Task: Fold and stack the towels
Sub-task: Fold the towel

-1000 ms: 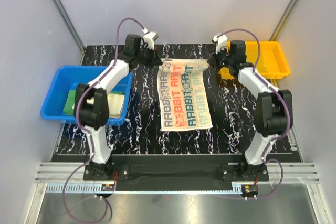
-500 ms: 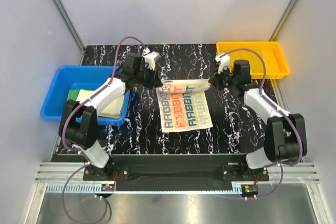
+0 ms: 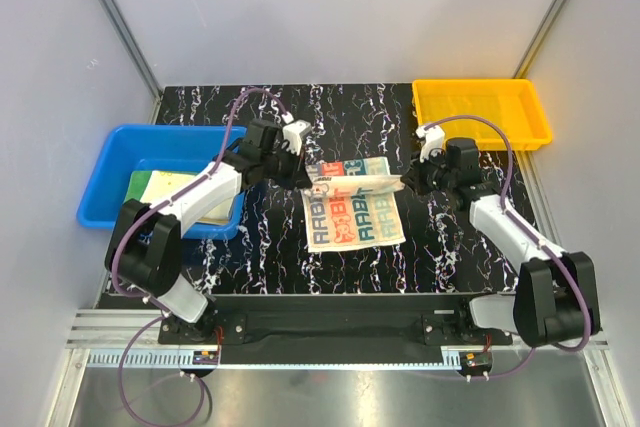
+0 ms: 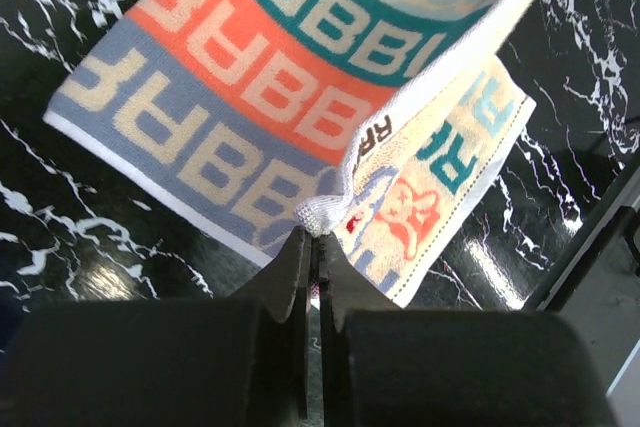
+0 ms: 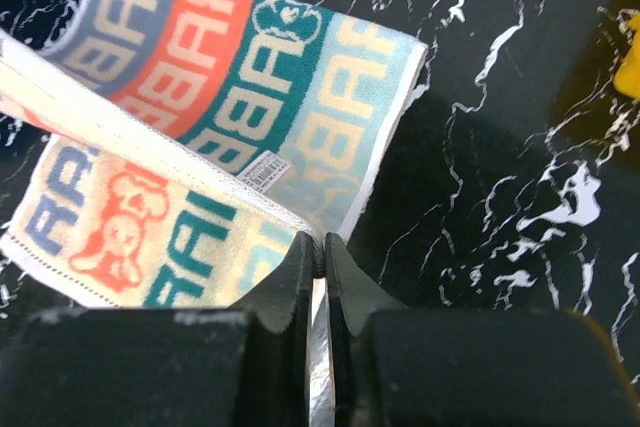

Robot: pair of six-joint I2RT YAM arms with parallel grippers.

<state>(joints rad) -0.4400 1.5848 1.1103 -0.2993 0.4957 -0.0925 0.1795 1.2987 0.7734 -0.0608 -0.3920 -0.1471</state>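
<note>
A long cream towel printed with coloured "RABBIT" words (image 3: 352,219) is laid in the middle of the black table with white marble lines (image 3: 250,247). Its near part is spread flat on the table. Its far edge is lifted up and held over the flat part, so a fold is made along the far side. On the turned-over part, bands of grey-blue, orange and teal are seen.

The left corner of the lifted edge is pinched by the left gripper (image 4: 315,247), and its jaws are pressed tight on the cloth. The right corner is pinched the same way by the right gripper (image 5: 320,247). A small white label (image 5: 262,172) is sewn on the edge near that corner.

A blue plastic bin (image 3: 110,147) is set at the left of the table. A plain green cloth (image 3: 136,190) and a pale yellow cloth (image 3: 170,183) are kept inside it, side by side. The picture on the yellow one is too small to be made out. A yellow plastic tray (image 3: 540,117) is placed at the far right corner.
</note>
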